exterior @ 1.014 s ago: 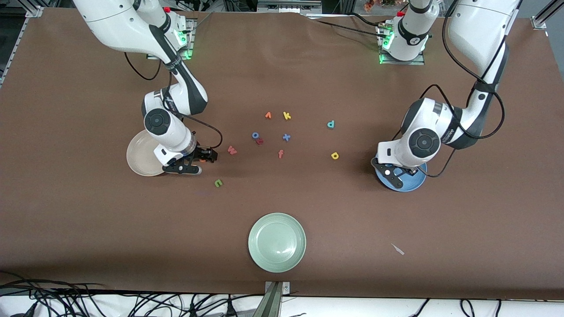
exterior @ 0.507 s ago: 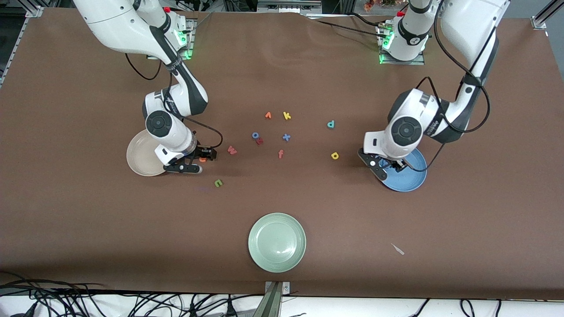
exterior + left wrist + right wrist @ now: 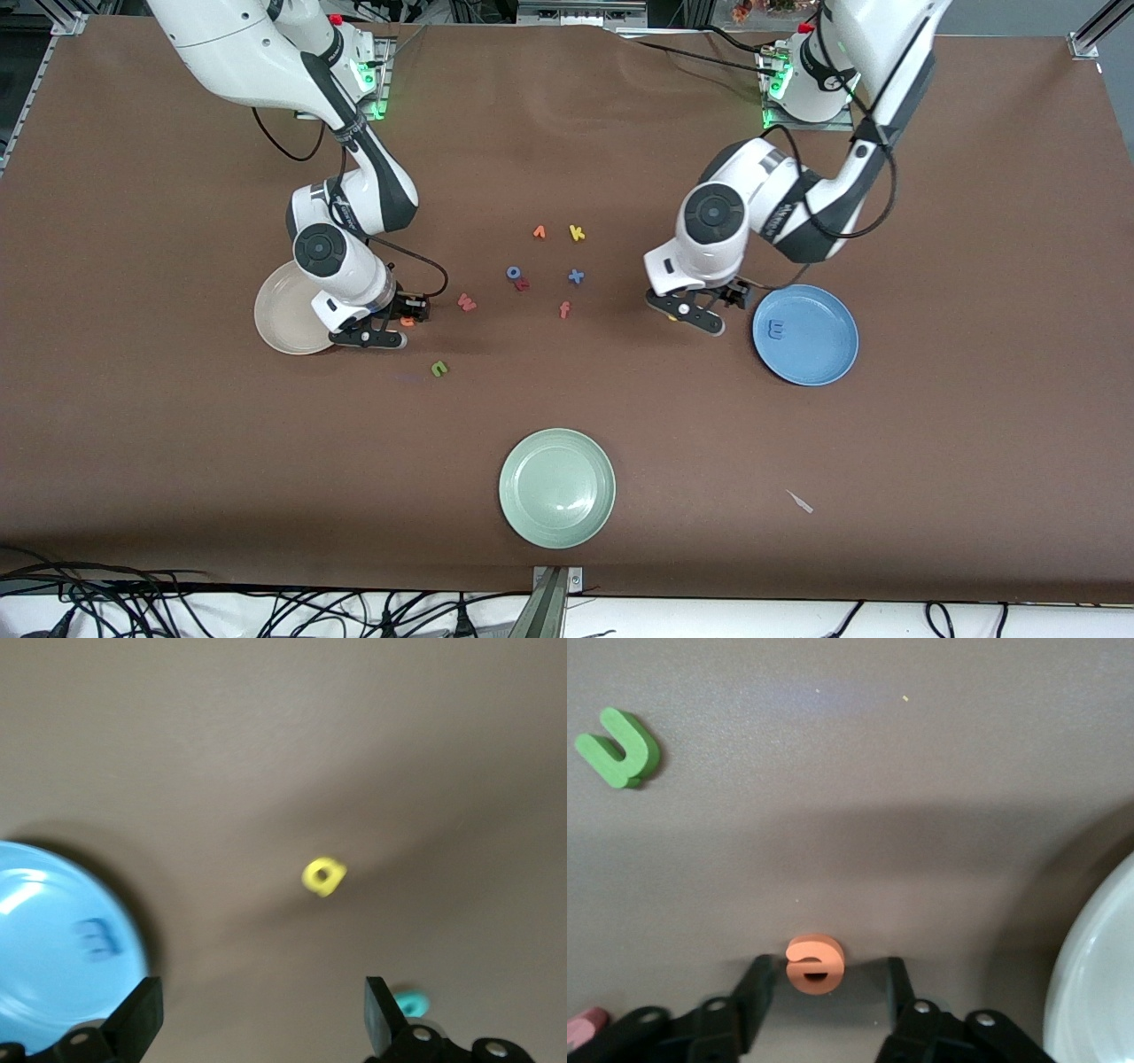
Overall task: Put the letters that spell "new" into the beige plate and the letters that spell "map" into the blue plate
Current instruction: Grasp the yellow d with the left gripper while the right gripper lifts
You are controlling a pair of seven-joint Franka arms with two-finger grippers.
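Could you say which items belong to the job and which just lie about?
Job: foam letters green n, orange e, pink w, blue m, yellow one, teal one; beige plate; blue plate.
Spare: pale green plate; yellow k, salmon f, blue x, blue o.

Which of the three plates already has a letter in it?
The blue plate, at the left arm's end: the blue m lies in it. No letter shows in the others.

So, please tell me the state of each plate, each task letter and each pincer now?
blue plate: holds the blue m.
beige plate: no letter seen in it.
orange e: on the table, between the right pincer fingers, not yet gripped.
green n: loose on the table.
yellow letter: on the table, below the left pincer, open.
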